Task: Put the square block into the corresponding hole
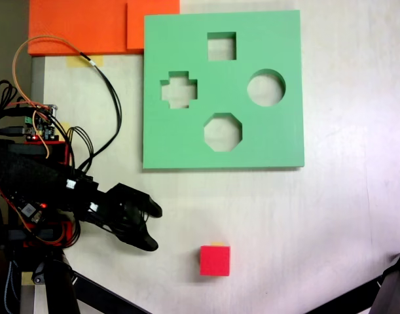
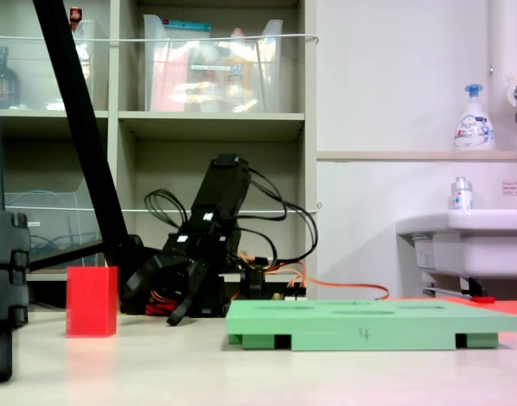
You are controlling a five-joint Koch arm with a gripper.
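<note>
My claw (image 1: 155,227) hangs open and empty over the desk (image 1: 330,216). I see the red foam cube (image 1: 215,260) at its four o'clock, well apart from the green foam board's (image 1: 278,140) square cutout (image 1: 221,46).

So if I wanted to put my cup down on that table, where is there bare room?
The widest bare stretch lies right of the green foam board and red cube in a fixed view. The strip between board and cube is bare too. It is crowded at left, around the gripper and its cables.
</note>
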